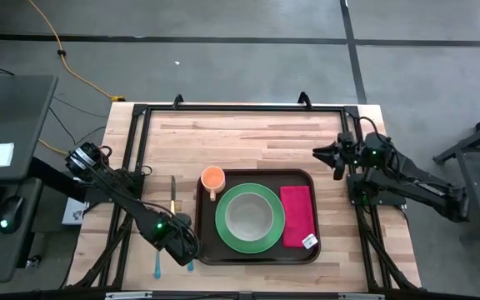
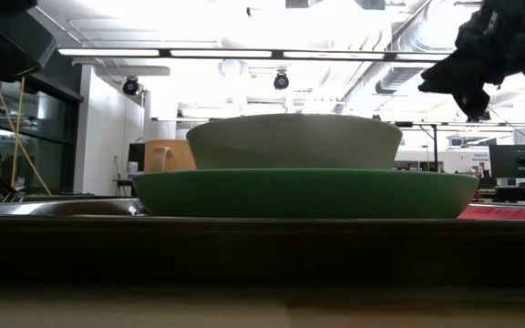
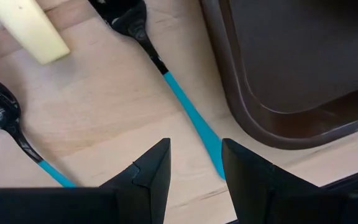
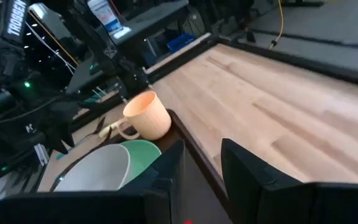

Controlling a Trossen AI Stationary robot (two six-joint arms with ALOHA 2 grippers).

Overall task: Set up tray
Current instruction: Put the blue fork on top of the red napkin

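Two black jointed arms carry small green indicator lights. Each hand (image 3: 194,165) ends in dark, wedge-shaped fingers (image 4: 166,168).

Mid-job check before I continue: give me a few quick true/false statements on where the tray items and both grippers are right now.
1. The green plate sits on the tray. True.
2. The orange cup stands on the red napkin. False: it stands at the tray's far left corner; the napkin lies right of the plate.
3. The left gripper is open above a blue-handled utensil beside the tray. True.
4. The right gripper holds the bowl. False: it is empty, off the tray.
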